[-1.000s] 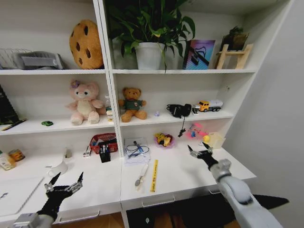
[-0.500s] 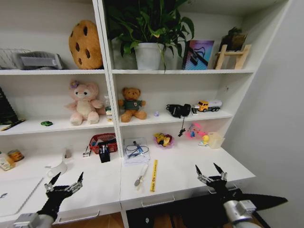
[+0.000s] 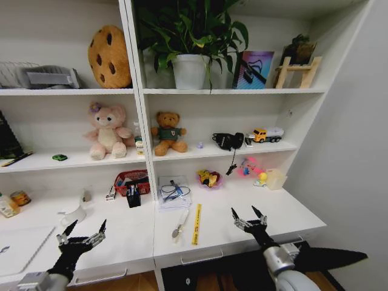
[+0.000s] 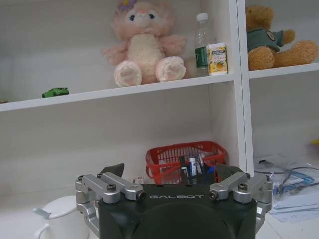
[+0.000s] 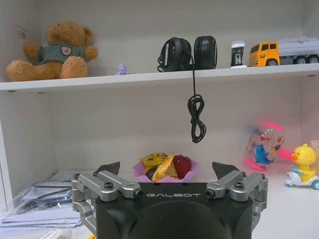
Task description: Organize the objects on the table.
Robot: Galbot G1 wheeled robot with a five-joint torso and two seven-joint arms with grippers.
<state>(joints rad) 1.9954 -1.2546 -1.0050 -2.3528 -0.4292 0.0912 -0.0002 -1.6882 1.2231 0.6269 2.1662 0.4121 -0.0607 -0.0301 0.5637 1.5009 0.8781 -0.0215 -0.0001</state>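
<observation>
The white table (image 3: 242, 209) carries desk clutter: a yellow ruler (image 3: 197, 224), a silver utensil (image 3: 179, 225), papers with a blue pen (image 3: 174, 193) and a red basket (image 3: 132, 180). A silver laptop (image 3: 17, 247) lies flat at the near left. The tiny green toy (image 3: 60, 157) sits on the shelf above. My left gripper (image 3: 82, 234) hovers open over the near left of the table, facing the red basket (image 4: 184, 158). My right gripper (image 3: 248, 219) hovers open over the near right, empty, facing a purple snack bowl (image 5: 174, 165).
A white mug (image 3: 75, 214) stands ahead of the left gripper. At the back right are a pink toy (image 3: 249, 167), a yellow duck (image 3: 262, 177) and a clear container (image 3: 276, 179). Plush bears, headphones (image 3: 229, 140) and a toy truck fill the shelf above.
My right gripper has pulled back from near the duck toward the table's front edge, then shifted left. The left gripper has not moved.
</observation>
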